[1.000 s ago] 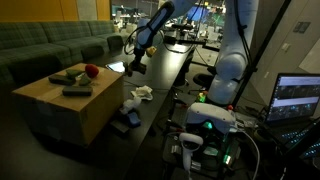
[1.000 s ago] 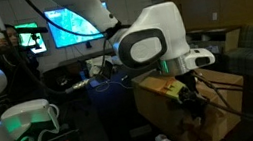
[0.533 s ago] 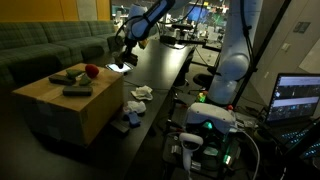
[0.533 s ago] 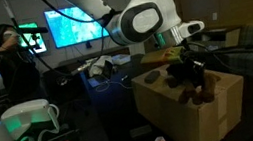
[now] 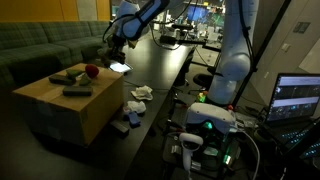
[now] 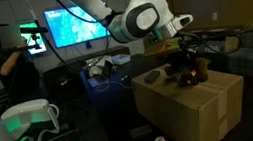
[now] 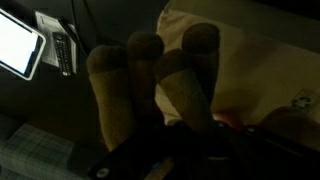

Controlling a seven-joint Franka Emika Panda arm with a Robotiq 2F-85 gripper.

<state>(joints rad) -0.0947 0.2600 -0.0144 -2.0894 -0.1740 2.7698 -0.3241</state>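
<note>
My gripper (image 5: 116, 36) is shut on a brown plush toy (image 6: 188, 69) with dangling legs and holds it in the air. In the wrist view the toy's stubby legs (image 7: 130, 85) hang in front of the camera and stick out past the dark gripper (image 7: 178, 138). Below stands a cardboard box (image 5: 58, 108) (image 6: 188, 107); its pale top (image 7: 255, 70) fills the right of the wrist view. On the box lie a red ball-like thing (image 5: 92, 71) and two dark remotes (image 5: 66, 78).
A lit tablet (image 5: 118, 68) (image 7: 20, 45) and a remote (image 7: 62, 55) lie on the black table beside the box. A green sofa (image 5: 50, 45) stands behind. White crumpled cloths (image 5: 141, 93) lie on the table. A laptop (image 5: 297, 98) and a robot base (image 5: 205, 125) stand nearby.
The arm has lifted the plush toy higher and carried it further over the box's far side. The grip has stayed shut.
</note>
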